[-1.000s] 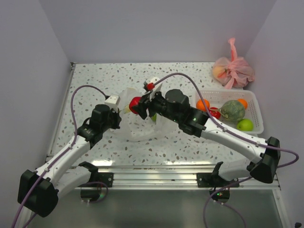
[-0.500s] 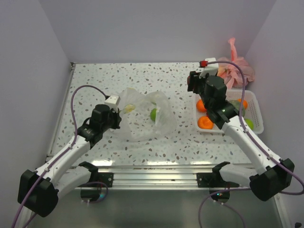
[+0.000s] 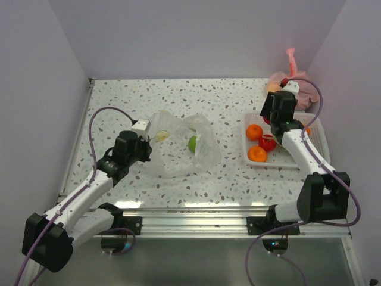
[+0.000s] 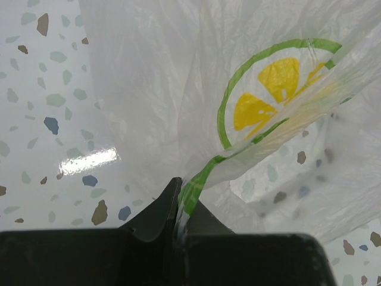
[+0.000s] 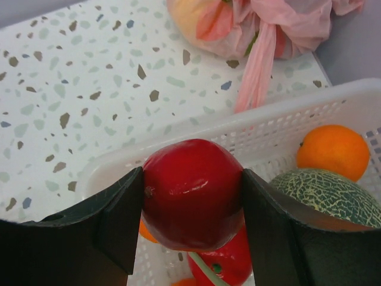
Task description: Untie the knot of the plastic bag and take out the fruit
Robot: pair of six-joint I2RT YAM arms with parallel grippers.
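The plastic bag lies slack on the speckled table, its long axis running left to right. Its lemon-printed edge points toward the left gripper, which pinches it. One green fruit sits inside. The right gripper clamps a red fruit above the white basket, which holds an orange and a melon. A pink bag lies just beyond.
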